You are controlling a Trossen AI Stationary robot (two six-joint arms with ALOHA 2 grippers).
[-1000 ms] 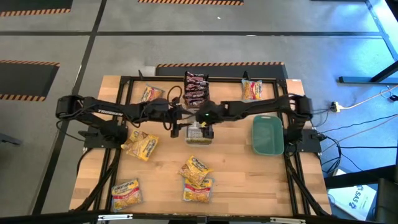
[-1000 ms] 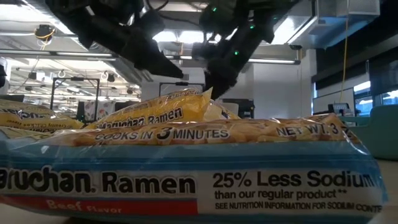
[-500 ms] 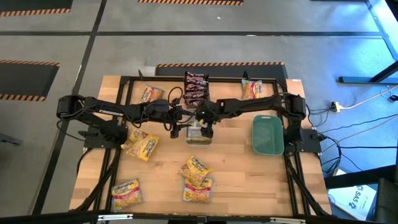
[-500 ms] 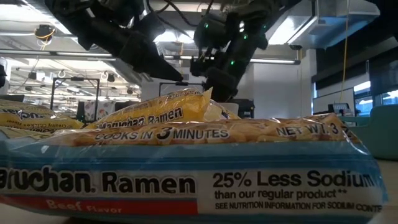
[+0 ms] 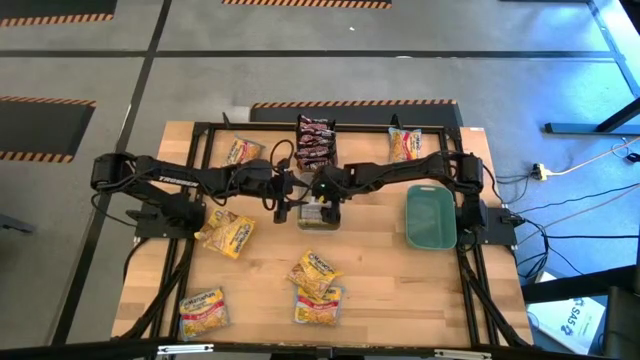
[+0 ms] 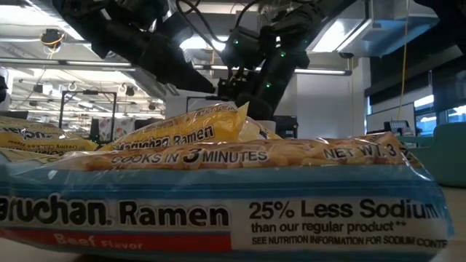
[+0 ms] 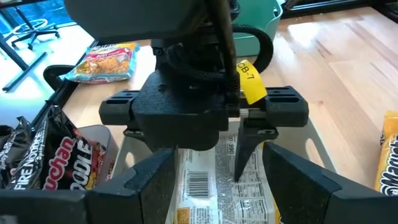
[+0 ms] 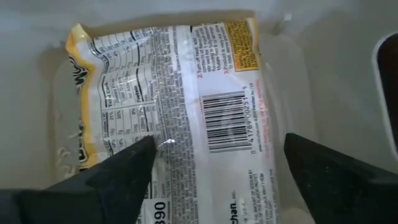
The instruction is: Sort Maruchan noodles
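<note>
Right end effector [image 5: 326, 207]: fingers wide, above yellow packet [image 8: 180, 106] lying label-down in clear bin [image 5: 318, 217].
Left end effector [image 5: 284, 200]: fingers wide, beside bin.

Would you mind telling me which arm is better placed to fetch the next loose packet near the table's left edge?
Probably left. The left gripper hangs open beside the clear bin, nearer the loose yellow packets. The right gripper is open directly over the packet in the bin, farther away.

The right claw [image 5: 330, 203] has come down toward the packet in the clear bin.
</note>
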